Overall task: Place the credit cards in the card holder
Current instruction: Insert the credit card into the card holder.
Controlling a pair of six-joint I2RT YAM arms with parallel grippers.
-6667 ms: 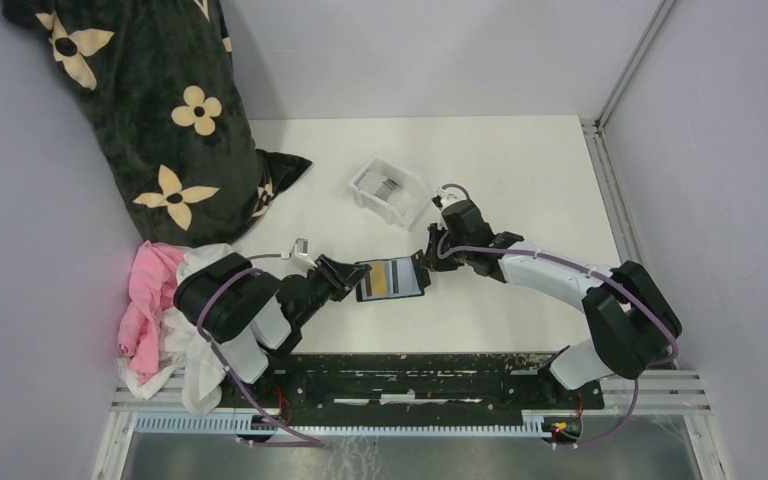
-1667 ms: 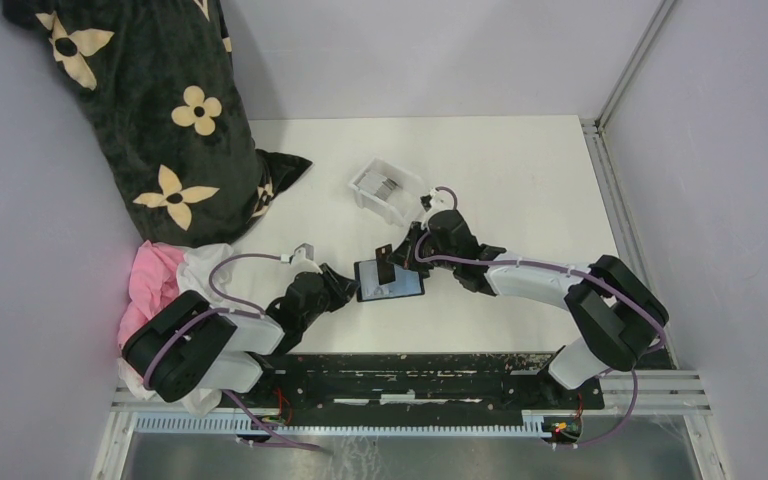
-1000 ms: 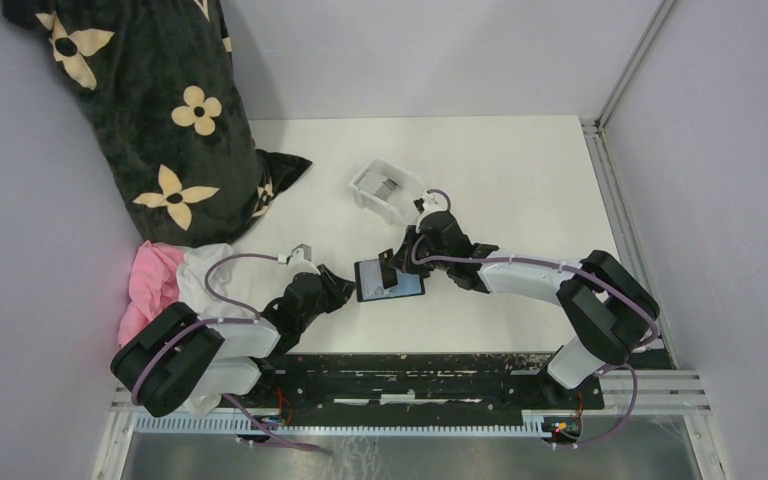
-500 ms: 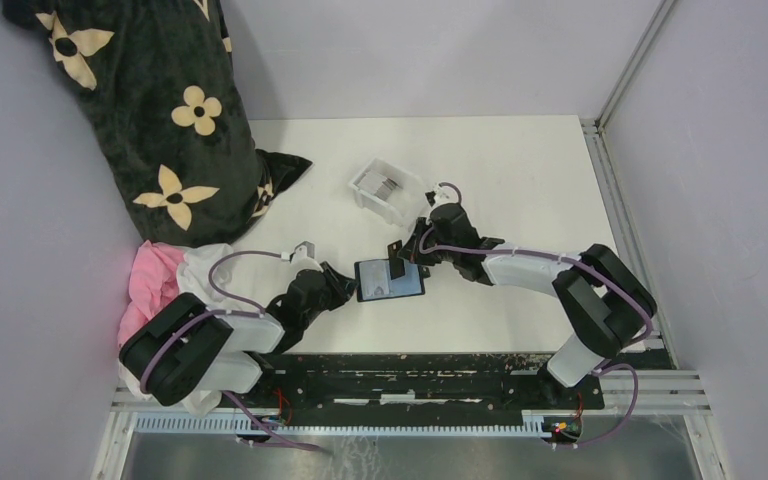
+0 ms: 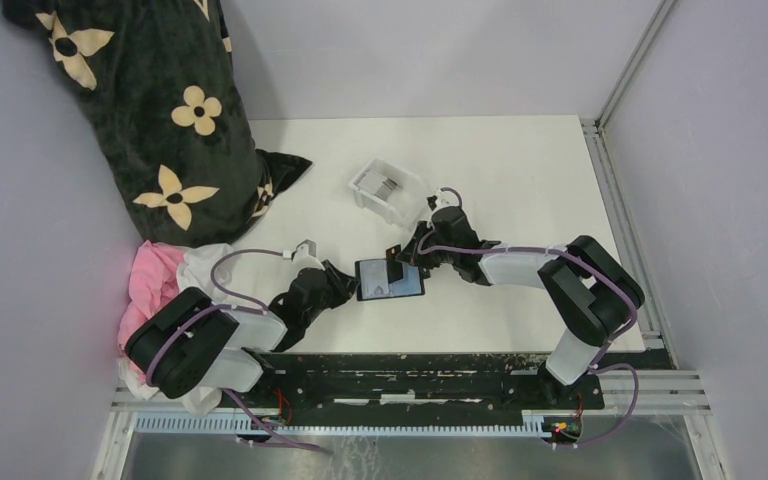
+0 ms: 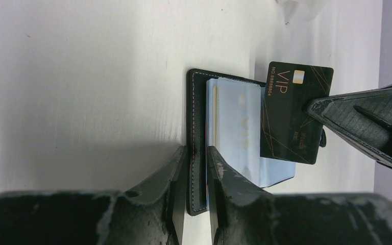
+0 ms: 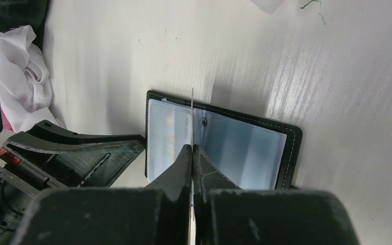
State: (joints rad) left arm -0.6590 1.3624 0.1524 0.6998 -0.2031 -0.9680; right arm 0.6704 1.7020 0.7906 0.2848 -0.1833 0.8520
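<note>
The black card holder (image 5: 405, 287) lies open on the table, its bluish sleeves (image 6: 235, 122) facing up. My left gripper (image 6: 196, 153) is slightly open at the holder's left cover edge (image 6: 198, 112). My right gripper (image 7: 192, 148) is shut on a black credit card (image 6: 291, 112) marked VIP. It holds the card on edge above the holder's middle, and the right wrist view shows the card as a thin line (image 7: 192, 117). More grey credit cards (image 5: 380, 184) lie in the clear tray (image 5: 401, 203) further back.
A black flowered cloth (image 5: 160, 110) fills the far left corner. Pink and white cloths (image 5: 160, 300) lie beside the left arm. A metal rail (image 5: 610, 180) runs along the table's right edge.
My right gripper has shifted the black card slightly to the right and back over the open holder. The left gripper stays slightly open at the cover.
</note>
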